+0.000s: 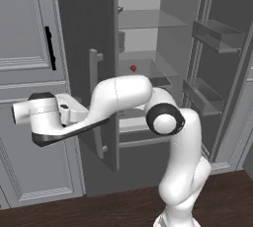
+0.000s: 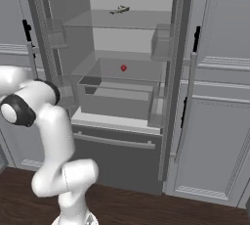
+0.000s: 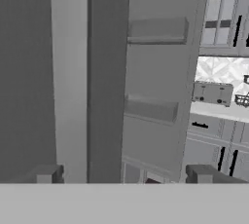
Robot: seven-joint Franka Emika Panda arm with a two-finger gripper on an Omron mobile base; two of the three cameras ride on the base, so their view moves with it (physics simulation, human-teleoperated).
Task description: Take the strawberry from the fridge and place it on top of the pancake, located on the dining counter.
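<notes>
One strawberry (image 2: 123, 67) on fridge (image 2: 117, 165) shelf; claw (image 3: 124, 177) agape.

The fridge (image 2: 129, 72) stands open, its middle unblocked from the front. The strawberry (image 2: 123, 67) sits alone on a glass shelf (image 2: 117, 79), with free room above it up to the next shelf. The left door (image 1: 91, 48) with its bar handle (image 1: 94, 102) and the door bins (image 1: 217, 33) flank the way in.

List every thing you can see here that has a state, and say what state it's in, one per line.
fridge: both doors swung open, bottom drawer shut.
strawberry: resting on a glass shelf inside the fridge, untouched.
end effector: open, holding nothing, by the left fridge door.
small grey-green item: lying on the upper shelf.
</notes>
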